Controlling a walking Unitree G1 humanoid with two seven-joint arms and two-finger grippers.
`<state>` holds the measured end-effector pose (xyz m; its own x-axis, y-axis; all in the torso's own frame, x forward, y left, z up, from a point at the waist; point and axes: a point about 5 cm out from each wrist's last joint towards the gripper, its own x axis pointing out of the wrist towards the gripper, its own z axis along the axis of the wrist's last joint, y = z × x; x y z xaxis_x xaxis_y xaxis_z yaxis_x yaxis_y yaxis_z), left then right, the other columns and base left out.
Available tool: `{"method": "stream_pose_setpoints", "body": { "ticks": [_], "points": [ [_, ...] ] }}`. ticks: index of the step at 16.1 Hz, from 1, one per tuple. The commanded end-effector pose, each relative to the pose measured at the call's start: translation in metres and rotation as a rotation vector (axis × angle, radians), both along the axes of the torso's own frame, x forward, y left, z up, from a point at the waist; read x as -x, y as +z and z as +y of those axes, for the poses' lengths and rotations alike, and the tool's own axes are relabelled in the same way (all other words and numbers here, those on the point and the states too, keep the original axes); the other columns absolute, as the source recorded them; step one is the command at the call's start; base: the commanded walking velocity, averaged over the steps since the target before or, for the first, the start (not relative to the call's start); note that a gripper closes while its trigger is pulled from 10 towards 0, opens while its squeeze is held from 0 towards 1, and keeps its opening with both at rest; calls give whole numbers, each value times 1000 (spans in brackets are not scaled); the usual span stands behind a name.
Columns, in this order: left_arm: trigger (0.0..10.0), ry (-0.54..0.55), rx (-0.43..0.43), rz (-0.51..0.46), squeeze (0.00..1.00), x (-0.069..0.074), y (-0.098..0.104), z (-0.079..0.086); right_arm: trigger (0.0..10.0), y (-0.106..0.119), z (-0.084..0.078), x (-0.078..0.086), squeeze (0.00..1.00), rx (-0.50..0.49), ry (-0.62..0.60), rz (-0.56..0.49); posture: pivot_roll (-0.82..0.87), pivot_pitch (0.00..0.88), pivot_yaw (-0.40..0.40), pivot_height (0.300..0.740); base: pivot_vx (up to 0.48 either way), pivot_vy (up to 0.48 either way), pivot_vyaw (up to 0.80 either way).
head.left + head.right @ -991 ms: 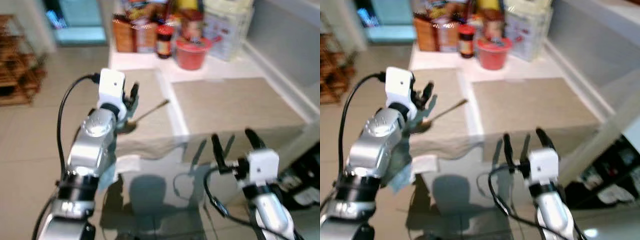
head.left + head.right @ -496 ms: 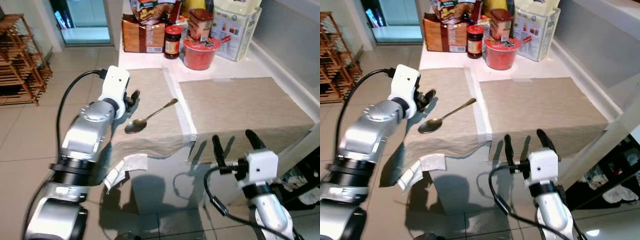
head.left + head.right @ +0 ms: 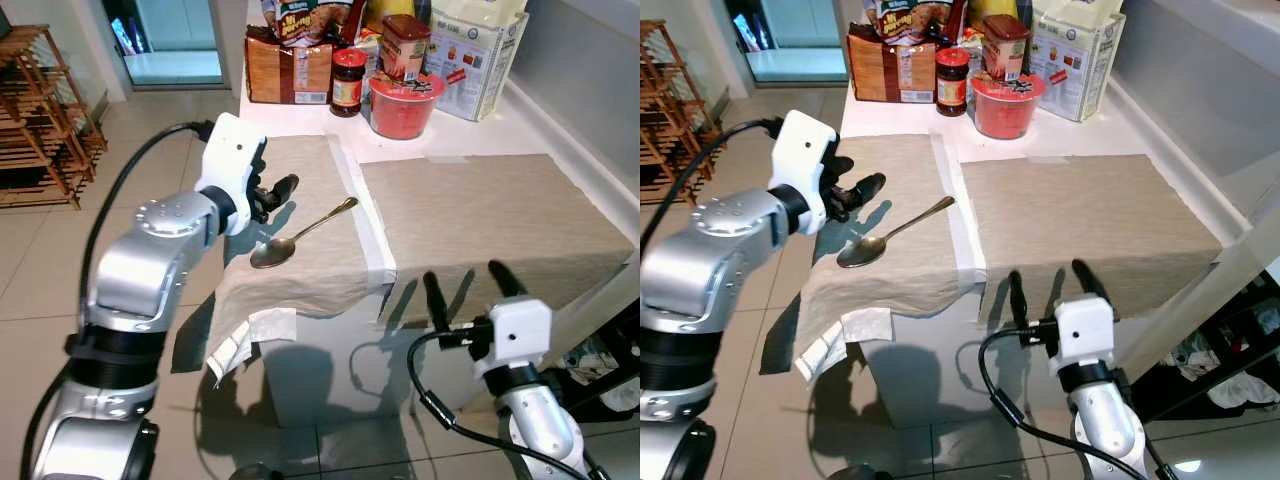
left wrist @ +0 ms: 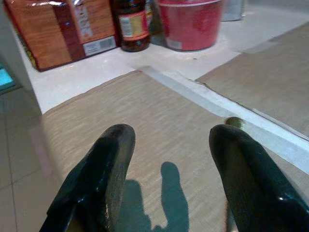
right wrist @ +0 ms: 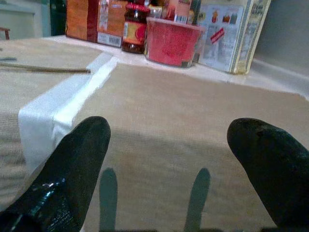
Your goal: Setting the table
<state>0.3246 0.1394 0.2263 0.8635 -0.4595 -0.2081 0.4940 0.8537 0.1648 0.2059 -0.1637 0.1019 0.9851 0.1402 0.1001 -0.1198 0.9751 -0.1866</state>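
A metal spoon [image 3: 303,231] lies slantwise on the left beige placemat [image 3: 305,180], its bowl toward the table's front. My left gripper [image 3: 274,191] hovers open just left of the spoon, over the mat's left edge, with nothing between its fingers [image 4: 104,169]. The tip of the spoon's handle [image 4: 235,123] shows past one finger in the left wrist view. A second beige placemat [image 3: 490,210] lies bare on the right. My right gripper [image 3: 467,285] stands open and empty in front of the table's near edge, facing that mat [image 5: 183,111].
A red bowl [image 3: 402,103], a jar [image 3: 346,80] and food packets [image 3: 288,65] crowd the table's back edge. A white cloth [image 3: 245,338] hangs off the front left corner. A wooden rack [image 3: 40,120] stands on the floor to the left, a wall [image 3: 590,70] to the right.
The view has steadied and sharpened since a second ago. My left gripper has shifted slightly right toward the spoon while its elbow swung out left. The spoon and right gripper stay put.
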Motion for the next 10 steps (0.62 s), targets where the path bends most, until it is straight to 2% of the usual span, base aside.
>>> {"method": "stream_pose_setpoints", "body": {
  "ticks": [1,5,10],
  "points": [
    [10000,-28,7,10,0,4,1,0,10000,-1,-2,1,0,2,-4,-3,-66,0,6,736,0,0,0],
    [10000,-167,-25,70,0,13,-7,-9,10000,-9,1,3,0,-3,4,14,-61,0,5,736,0,0,0],
    [10000,-237,-43,140,0,13,-12,-19,10000,-5,2,-1,0,-8,0,-1,-74,0,24,736,0,0,0]
  ]
}}
